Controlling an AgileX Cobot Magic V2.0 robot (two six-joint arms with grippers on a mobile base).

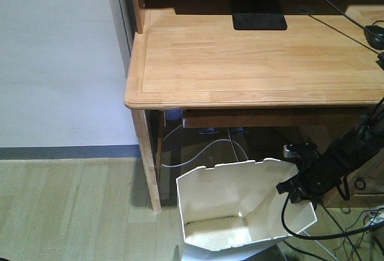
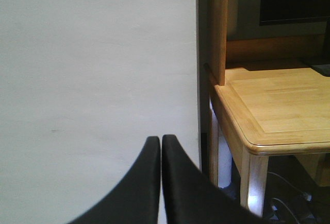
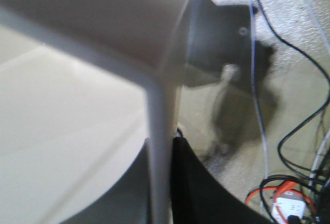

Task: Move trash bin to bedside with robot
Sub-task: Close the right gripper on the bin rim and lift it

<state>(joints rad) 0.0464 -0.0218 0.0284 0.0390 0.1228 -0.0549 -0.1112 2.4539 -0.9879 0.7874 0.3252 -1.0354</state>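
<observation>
White plastic trash bin point(image 1: 240, 198) at lower centre, rim pinched by right jaws, left jaws pressed together.

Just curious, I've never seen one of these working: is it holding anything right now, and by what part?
The right arm holds the white plastic trash bin, jaws clamped across its thin rim. The left jaws, shut, hold nothing.

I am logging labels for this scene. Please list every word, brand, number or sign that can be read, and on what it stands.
None can be read.
The trash bin, the desk and the monitor base show no print; the orange device is too blurred.
</observation>
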